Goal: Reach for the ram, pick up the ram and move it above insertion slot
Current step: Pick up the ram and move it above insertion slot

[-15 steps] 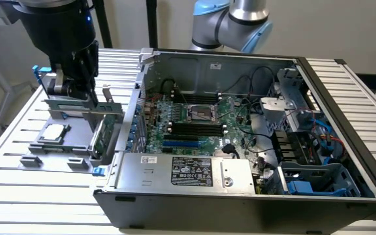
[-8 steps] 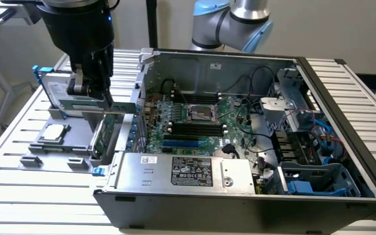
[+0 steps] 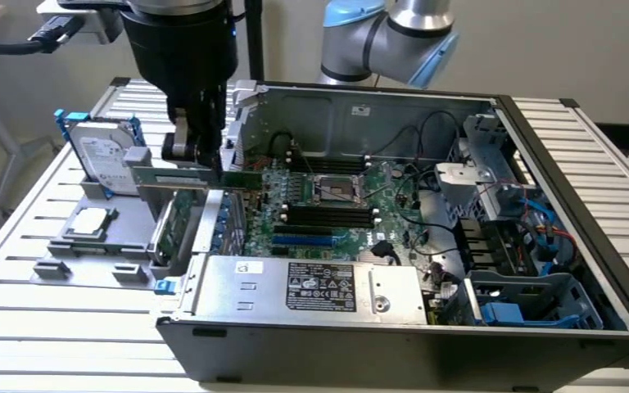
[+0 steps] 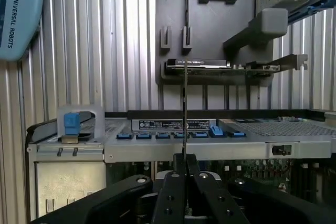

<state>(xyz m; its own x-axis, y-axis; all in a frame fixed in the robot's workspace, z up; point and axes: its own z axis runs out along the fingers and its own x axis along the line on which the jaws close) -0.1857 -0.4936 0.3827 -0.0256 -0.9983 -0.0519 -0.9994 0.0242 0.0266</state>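
My gripper is shut on the ram, a long thin green stick held level just below the fingers. It hangs over the left wall of the open computer case, between the parts holder and the motherboard. In the wrist view the ram shows edge-on as a thin dark line rising from between the closed black fingers. The black memory slots lie on the motherboard, to the exterior view's right of the gripper and lower down.
A grey parts holder on the slatted table carries a hard drive with blue rails, a processor and a wider green expansion card. The power supply fills the case front, and cables and drive cages crowd its right side.
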